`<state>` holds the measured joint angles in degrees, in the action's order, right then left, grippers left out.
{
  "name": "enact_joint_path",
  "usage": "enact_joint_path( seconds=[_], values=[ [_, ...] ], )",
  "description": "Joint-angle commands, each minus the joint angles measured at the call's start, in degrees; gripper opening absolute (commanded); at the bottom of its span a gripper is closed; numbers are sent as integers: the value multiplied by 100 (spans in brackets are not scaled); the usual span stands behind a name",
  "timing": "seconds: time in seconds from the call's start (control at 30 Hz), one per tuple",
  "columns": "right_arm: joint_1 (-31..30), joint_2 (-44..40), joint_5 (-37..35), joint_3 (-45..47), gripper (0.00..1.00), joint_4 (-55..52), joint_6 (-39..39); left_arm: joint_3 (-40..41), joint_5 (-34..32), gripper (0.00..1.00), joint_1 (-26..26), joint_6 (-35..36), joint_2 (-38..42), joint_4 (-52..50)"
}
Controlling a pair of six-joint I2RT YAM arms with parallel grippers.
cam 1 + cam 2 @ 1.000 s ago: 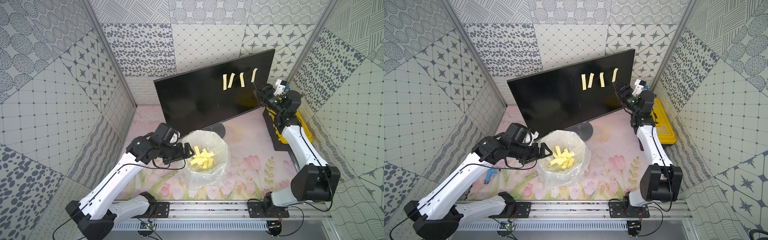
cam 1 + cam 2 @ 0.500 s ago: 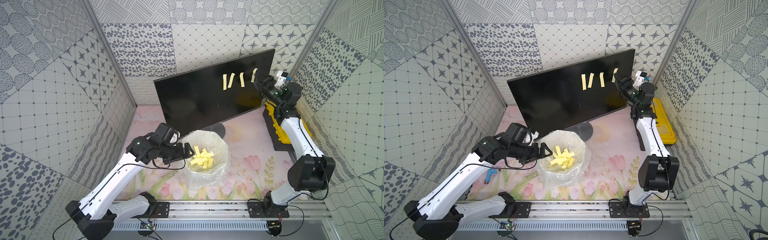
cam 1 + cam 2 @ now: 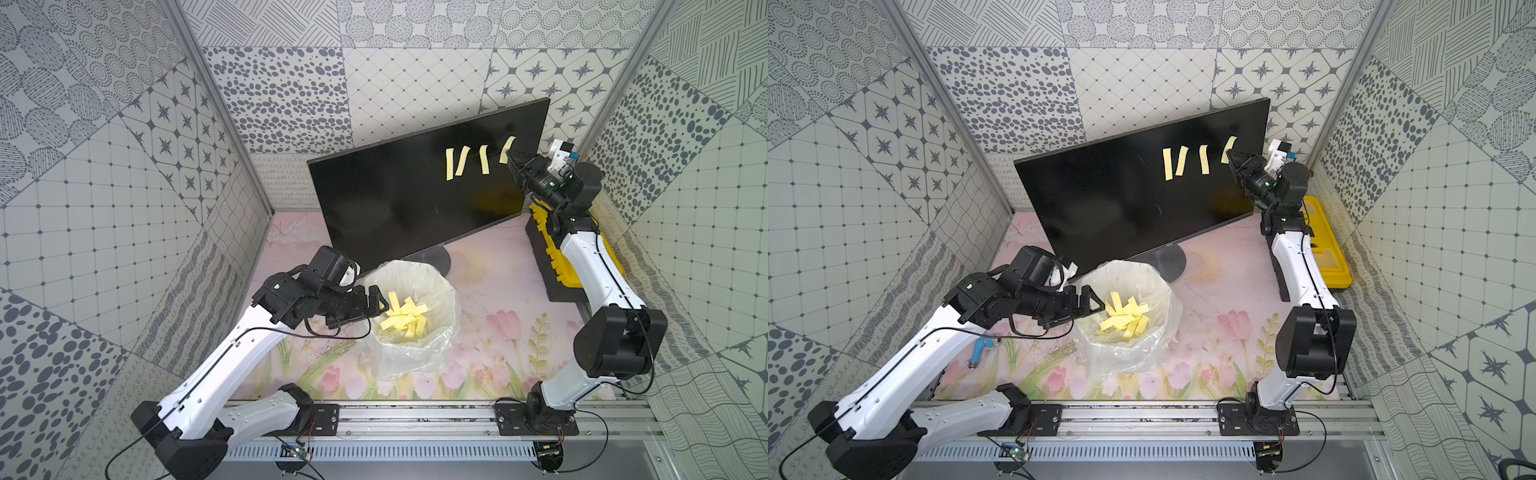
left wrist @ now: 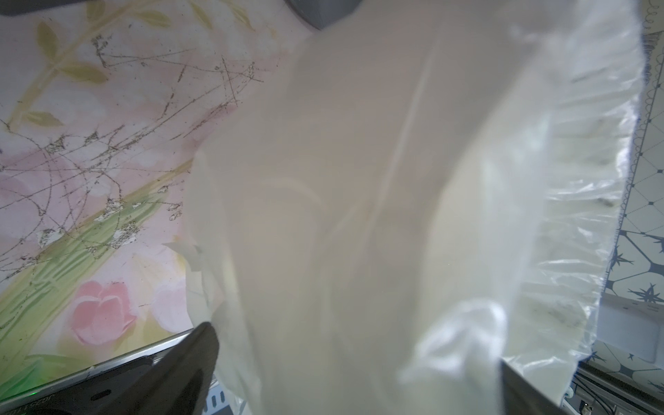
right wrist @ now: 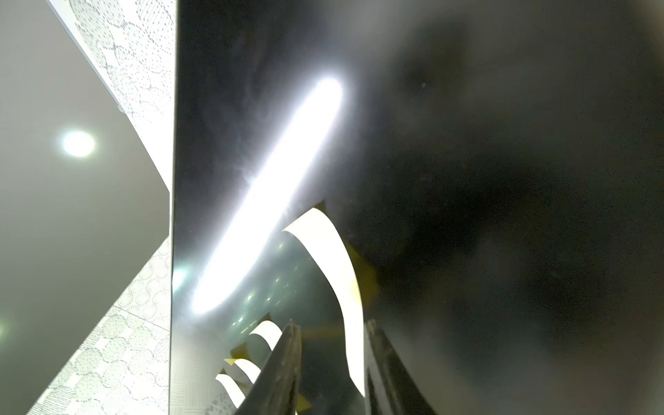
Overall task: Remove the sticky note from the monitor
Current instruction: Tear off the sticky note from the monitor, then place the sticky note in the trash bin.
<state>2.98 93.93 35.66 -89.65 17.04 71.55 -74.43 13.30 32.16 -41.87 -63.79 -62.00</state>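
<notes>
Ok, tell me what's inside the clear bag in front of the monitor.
A loose pile of yellow sticky-note strips lies in the bag. Whatever sits beneath them is covered.

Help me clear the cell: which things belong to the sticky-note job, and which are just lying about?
In the job: monitor, four yellow sticky notes on its screen, right hand at the rightmost note, bag-lined bin holding loose notes, left hand at its rim.
Lying about: yellow-and-black toolbox, small blue-handled item.

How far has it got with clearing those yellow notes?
Done: many yellow strips lie in the bagged bin. In hand: the right tool has the rightmost note on the monitor between its jaws, not yet peeled off. To do: that note and three more notes beside it.
</notes>
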Motion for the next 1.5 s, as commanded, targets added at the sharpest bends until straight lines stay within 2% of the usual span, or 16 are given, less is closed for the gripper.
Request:
enact_joint_path(
  seconds=[0.0,0.3,0.53,0.77,0.97,1.17,1.47],
  values=[
    [0,3,46,-18,23,344,-8,-31,-7,99,63,66,-34,124],
    [9,-47,59,76,0,357,-9,-27,-18,99,57,81,-29,126],
    [1,-307,104,364,0,448,35,-19,-18,99,64,73,-8,135],
    [0,-1056,167,1030,0,323,-175,-5,6,99,64,82,-9,144],
    [-166,-1837,507,1517,0,-45,-442,25,28,99,66,80,-1,160],
    [-1212,-2449,630,1493,0,-1623,-1672,27,54,99,62,85,-18,197],
    [-3263,-2731,444,1887,0,-3257,-2697,47,24,99,62,86,31,184]
  ],
)
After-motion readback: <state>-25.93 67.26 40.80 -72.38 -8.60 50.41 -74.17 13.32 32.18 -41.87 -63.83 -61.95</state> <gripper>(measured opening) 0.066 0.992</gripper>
